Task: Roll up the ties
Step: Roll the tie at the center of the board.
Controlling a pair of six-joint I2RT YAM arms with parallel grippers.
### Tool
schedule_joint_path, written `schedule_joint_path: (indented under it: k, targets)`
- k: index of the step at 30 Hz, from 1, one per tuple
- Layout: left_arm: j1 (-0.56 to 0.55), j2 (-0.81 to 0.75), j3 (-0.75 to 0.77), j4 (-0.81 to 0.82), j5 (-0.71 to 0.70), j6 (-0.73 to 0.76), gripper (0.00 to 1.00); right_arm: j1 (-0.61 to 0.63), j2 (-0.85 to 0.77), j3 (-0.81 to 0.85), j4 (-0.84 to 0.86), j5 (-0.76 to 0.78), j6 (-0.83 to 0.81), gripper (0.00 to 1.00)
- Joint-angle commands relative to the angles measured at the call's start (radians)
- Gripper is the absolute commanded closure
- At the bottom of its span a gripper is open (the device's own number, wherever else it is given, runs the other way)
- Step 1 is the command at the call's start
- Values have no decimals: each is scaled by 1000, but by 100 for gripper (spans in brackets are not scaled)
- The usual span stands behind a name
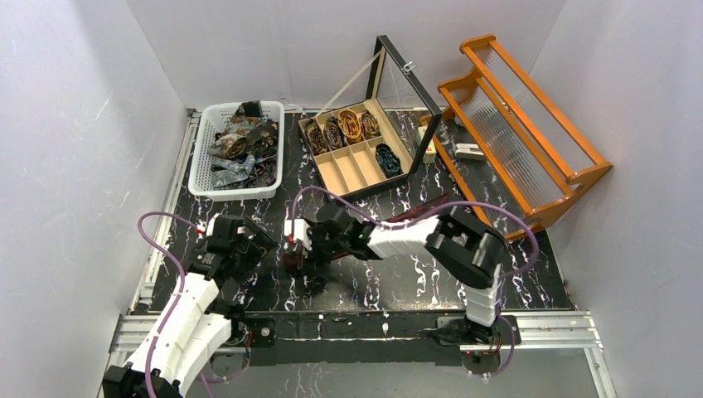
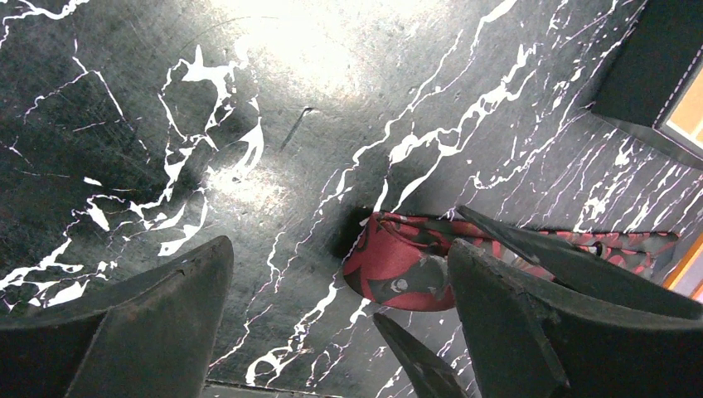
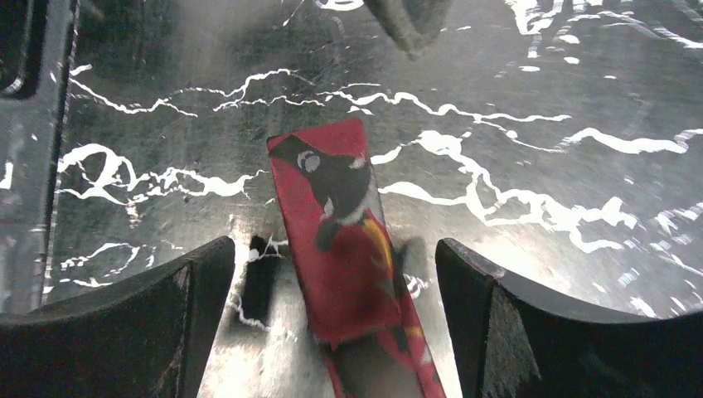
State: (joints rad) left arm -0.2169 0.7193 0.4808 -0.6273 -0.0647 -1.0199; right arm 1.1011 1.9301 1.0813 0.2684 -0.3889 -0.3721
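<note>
The black marbled surface (image 1: 398, 282) carried everything: the orange rack (image 1: 530, 141) out to the right, the compartment box (image 1: 352, 170) at the back with coiled ties (image 1: 350, 124) in its slots, and the white basket (image 1: 199, 170) beside it heaped with loose ties (image 1: 240, 145). I judged that stock and store sat back there to leave a working patch in front of the arms.

Both arms leaned into that patch. The right pincer (image 3: 332, 245) hung wide and held nothing, a finger on either side of the red tie (image 3: 332, 191), which lay flat on the surface — set, I think, to nip the end and start a coil. The left pincer (image 2: 338, 249) was equally wide and empty, close by, probably to steady the roll.

From overhead that end just showed left of the right pincer; the tail showed too, running toward the rack. The right wrist view gave the squared tip lying flat. The left wrist view gave it side-on, seemingly humped or folded over — the angle was too poor to be sure.
</note>
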Motion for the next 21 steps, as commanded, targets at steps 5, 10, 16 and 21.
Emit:
schedule_joint_path:
  k: [5,10,16,21]
  targets:
    - [7,-41,-16,32,28,33,2,-3,-323,-192,219,386,360,1]
    - [7,-59,-43,80,62,42,2,-97,-411,-134,-119,301,817,1]
    - [7,-84,-103,128,125,27,2,-136,-369,-158,-159,170,1103,10]
    - [7,-95,-138,150,157,12,2,-140,-249,-81,-212,57,1168,26]
